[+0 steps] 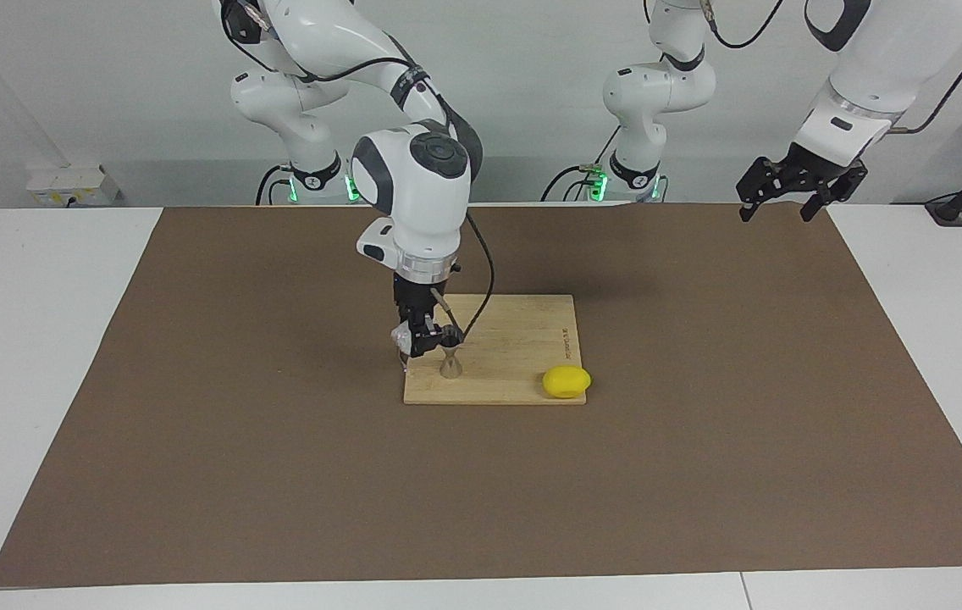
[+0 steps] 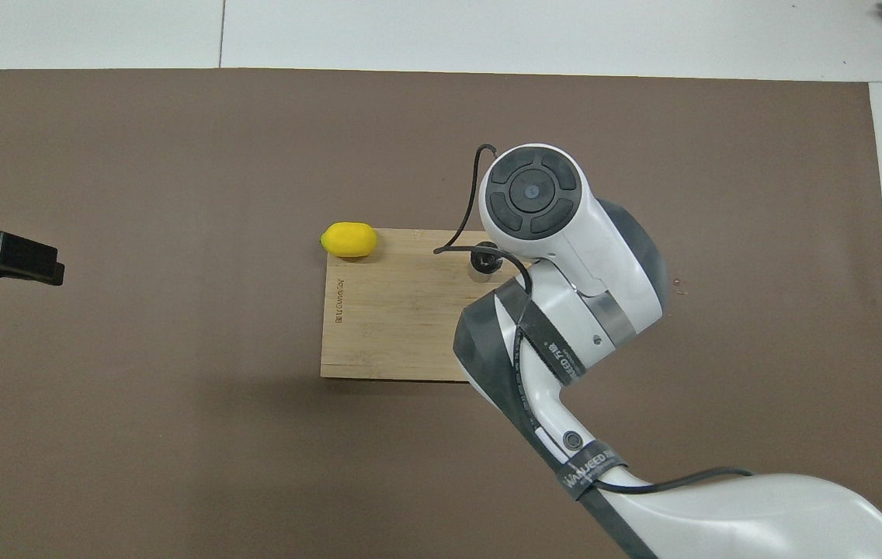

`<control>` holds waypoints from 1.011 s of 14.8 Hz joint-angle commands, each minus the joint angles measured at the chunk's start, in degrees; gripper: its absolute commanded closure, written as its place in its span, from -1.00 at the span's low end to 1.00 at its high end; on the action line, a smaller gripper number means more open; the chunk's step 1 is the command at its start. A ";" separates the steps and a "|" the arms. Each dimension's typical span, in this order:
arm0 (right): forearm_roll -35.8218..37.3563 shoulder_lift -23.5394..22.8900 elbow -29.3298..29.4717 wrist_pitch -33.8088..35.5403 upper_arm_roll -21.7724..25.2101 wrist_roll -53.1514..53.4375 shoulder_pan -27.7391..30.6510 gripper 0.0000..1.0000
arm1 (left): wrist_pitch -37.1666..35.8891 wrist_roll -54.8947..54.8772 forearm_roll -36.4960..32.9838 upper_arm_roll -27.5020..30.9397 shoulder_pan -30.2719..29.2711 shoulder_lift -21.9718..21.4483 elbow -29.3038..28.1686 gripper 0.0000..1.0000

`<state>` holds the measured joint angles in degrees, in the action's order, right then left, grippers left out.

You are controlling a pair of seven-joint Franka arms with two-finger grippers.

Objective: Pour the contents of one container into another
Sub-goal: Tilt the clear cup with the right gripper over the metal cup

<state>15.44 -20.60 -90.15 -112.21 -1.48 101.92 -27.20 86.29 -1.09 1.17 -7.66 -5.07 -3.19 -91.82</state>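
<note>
The silver hourglass jigger (image 1: 451, 363) stands upright on the wooden cutting board (image 1: 523, 339), at the board's corner toward the right arm's end, on the edge farther from the robots. Its rim also shows in the overhead view (image 2: 485, 258). My right gripper (image 1: 423, 343) hangs well above the board beside the jigger, shut on the small clear glass cup (image 1: 403, 337), which looks tilted toward the jigger's mouth. In the overhead view the right wrist hides the cup and this gripper. My left gripper (image 1: 794, 193) waits raised and open over the mat's edge at the left arm's end, also seen overhead (image 2: 2, 258).
A yellow lemon (image 1: 566, 381) (image 2: 348, 239) lies at the board's other corner on the same edge as the jigger, toward the left arm's end. The board (image 2: 394, 326) rests mid-table on a brown mat (image 1: 278, 474). A black cable loops from the right wrist over the board.
</note>
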 commanded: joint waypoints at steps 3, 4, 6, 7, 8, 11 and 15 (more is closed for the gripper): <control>4.69 0.47 -1.43 -0.81 -0.19 1.97 -0.75 0.95 | -0.77 -0.76 0.41 -0.16 -0.74 -1.29 -1.08 -1.00; 5.21 0.90 -2.13 -1.25 -0.19 1.97 -0.92 0.95 | -0.68 -0.67 0.41 -0.25 -0.82 -1.29 -1.08 -1.00; 6.01 1.17 -2.93 -1.61 -0.19 1.97 -1.54 0.95 | -0.86 -0.41 0.50 -0.16 -1.17 -1.29 -1.08 -1.00; 6.10 1.17 -3.02 -1.61 -0.19 1.97 -1.54 0.95 | -1.38 -0.41 0.41 -0.16 -1.26 -1.38 -1.08 -1.00; 6.18 1.17 -3.02 -1.95 -0.19 1.97 -1.63 0.95 | -1.30 -0.41 0.50 -0.16 -1.26 -1.38 -1.08 -1.00; 8.64 1.70 -4.07 -2.57 -0.19 1.97 -2.41 0.95 | -1.03 -0.41 0.50 -0.25 -1.18 -1.38 -1.08 -1.00; 10.31 1.96 -4.86 -3.45 -0.19 1.97 -2.94 0.95 | -1.03 -0.41 0.50 -0.16 -1.18 -1.38 -1.08 -1.00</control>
<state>23.38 -20.57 -92.20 -113.70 -1.49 101.92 -29.94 85.70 -1.12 1.17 -7.60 -5.65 -3.28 -91.86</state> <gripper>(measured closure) 0.493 0.000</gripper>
